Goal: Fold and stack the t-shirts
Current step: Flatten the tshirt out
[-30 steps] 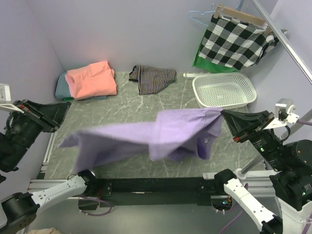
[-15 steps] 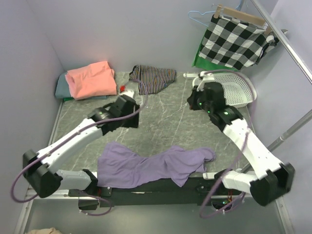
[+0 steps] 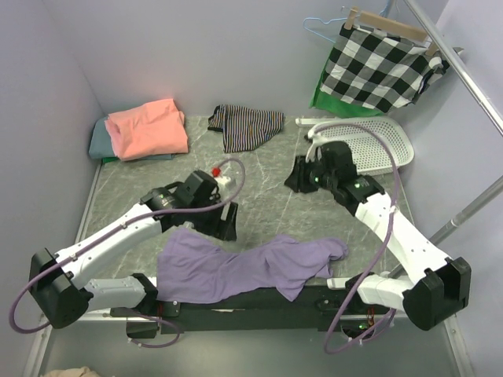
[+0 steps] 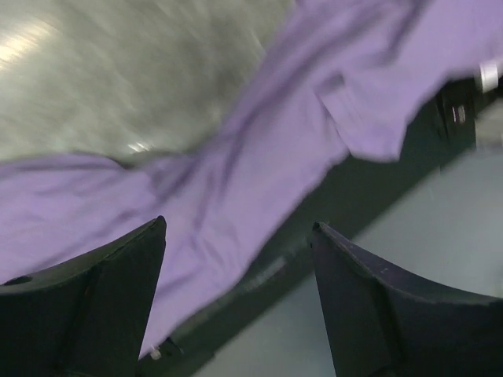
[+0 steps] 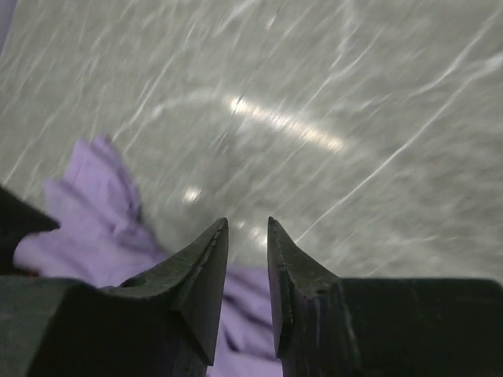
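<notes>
1. Lavender t-shirt [image 3: 244,267] lies unfolded and rumpled in a long strip along the near edge of the grey marbled tabletop [image 3: 267,188]. Its near side hangs partly over the black rail [image 3: 259,298] at that edge.
2. A salmon-pink t-shirt [image 3: 147,128] lies folded in the far left corner. It rests on a folded grey-teal t-shirt [image 3: 98,143], of which only the left and near edges show.
3. The left tool [image 4: 237,228] hangs just above the left part of the lavender t-shirt. Its fingers are spread wide with nothing between them, and the wrist view, though blurred, shows purple cloth below the gap.
4. The right tool [image 5: 247,224] is over bare tabletop near the middle, apart from the shirt's right end. Its fingers stand a narrow gap apart and grip nothing.
5. A white plastic basket [image 3: 389,140] with perforated walls sits at the far right of the tabletop. The right arm [image 3: 369,204] hides part of it, and only its own holed inner surface shows in the visible part.
6. A dark striped garment [image 3: 247,126] lies crumpled at the far middle.
7. A black-and-white checked cloth [image 3: 381,63] hangs from a wooden hanger [image 3: 389,23] above and behind the basket.
</notes>
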Action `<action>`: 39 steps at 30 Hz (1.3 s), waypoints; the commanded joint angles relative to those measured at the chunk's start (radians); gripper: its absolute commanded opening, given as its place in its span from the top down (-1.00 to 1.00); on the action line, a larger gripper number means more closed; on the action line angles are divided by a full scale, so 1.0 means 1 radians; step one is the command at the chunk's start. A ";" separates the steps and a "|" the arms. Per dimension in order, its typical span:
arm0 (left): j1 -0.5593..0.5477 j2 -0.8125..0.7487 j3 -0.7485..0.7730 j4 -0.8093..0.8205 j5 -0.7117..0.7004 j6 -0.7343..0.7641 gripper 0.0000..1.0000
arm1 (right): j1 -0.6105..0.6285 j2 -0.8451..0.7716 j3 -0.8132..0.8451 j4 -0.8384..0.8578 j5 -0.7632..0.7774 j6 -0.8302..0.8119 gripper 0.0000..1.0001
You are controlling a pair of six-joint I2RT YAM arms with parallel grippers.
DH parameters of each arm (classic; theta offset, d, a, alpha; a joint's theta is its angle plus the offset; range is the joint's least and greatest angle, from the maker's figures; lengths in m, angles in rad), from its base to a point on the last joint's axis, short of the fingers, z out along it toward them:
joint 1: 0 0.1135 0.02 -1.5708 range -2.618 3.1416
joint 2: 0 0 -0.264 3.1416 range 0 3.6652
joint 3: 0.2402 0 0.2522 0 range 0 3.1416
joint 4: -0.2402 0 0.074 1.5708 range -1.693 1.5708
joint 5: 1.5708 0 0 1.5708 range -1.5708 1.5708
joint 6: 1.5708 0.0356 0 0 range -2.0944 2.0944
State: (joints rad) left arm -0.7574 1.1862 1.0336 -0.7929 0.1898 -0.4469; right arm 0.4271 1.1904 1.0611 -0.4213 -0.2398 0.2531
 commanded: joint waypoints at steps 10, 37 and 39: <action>-0.259 0.007 -0.211 0.017 0.100 -0.142 -0.49 | 0.369 -0.187 -0.348 -0.120 -0.055 0.231 0.27; -0.523 0.325 -0.193 0.075 -0.371 -0.452 -0.37 | 0.530 0.052 -0.383 0.033 0.100 0.294 0.10; -0.523 0.319 -0.198 0.083 -0.372 -0.458 -0.20 | 0.544 0.087 -0.378 0.038 0.114 0.305 0.27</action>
State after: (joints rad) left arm -1.2720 1.5097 0.8234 -0.7288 -0.1631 -0.8703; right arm 0.9363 1.2285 0.6415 -0.4358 -0.1642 0.5247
